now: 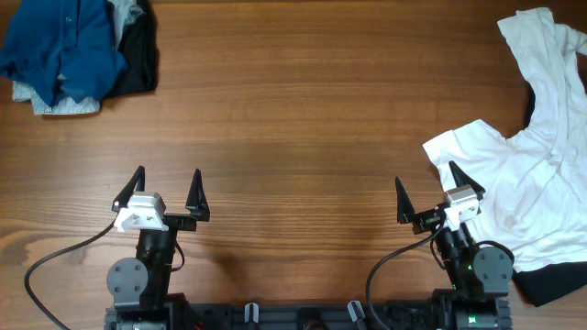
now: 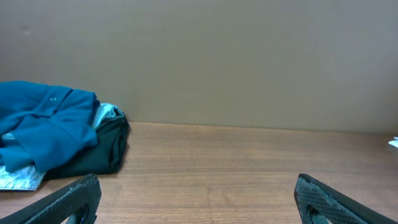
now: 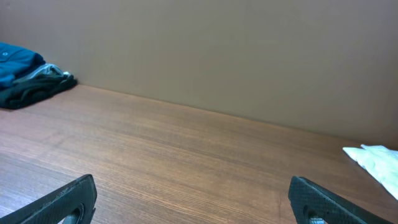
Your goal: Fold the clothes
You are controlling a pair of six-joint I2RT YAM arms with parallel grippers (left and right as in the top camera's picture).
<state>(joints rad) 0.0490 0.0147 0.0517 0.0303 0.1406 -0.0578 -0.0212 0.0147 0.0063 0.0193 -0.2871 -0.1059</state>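
Note:
The clothes lie in two heaps. At the far left corner a dark blue shirt [image 1: 64,46] is bunched over a black garment [image 1: 139,57] and a pale denim piece [image 1: 55,103]. A crumpled white shirt [image 1: 541,183] spreads along the right edge, with a dark garment [image 1: 559,280] under its near end. My left gripper [image 1: 168,174] stands open near the front, with nothing between its fingers. My right gripper [image 1: 425,174] is also open, its right finger at the white shirt's edge. The left wrist view shows the blue shirt [image 2: 43,124] far ahead of the open gripper [image 2: 196,180]. In the right wrist view, the gripper [image 3: 191,180] is open, with a white corner [image 3: 376,158] to its right.
Bare wooden table [image 1: 293,119] stretches between the two heaps. A plain wall [image 2: 236,56] rises behind the far edge. The arm bases and cables [image 1: 55,261] sit along the near edge.

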